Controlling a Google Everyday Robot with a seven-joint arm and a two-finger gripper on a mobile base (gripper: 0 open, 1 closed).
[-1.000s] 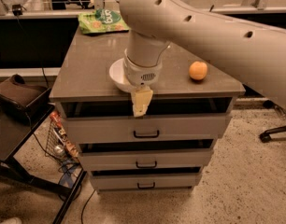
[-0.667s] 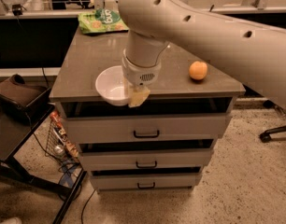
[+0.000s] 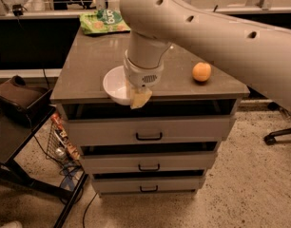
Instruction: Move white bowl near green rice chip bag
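Note:
The white bowl [image 3: 116, 85] is at the front edge of the grey cabinet top [image 3: 88, 63], left of centre, and its lower rim overlaps the front edge. My gripper [image 3: 139, 98] comes down from above and is shut on the bowl's right rim; the wrist hides the bowl's right side. The green rice chip bag [image 3: 103, 22] lies flat at the far left back corner of the top, well apart from the bowl.
A small orange fruit [image 3: 201, 71] sits on the right side of the top. The cabinet has three drawers [image 3: 148, 136] in front. A dark low stand [image 3: 17, 103] and a wire basket [image 3: 60, 141] are at the left; a chair base [image 3: 278, 134] is at the right.
The bowl has turned a little at the front edge of the top, and more of it shows.

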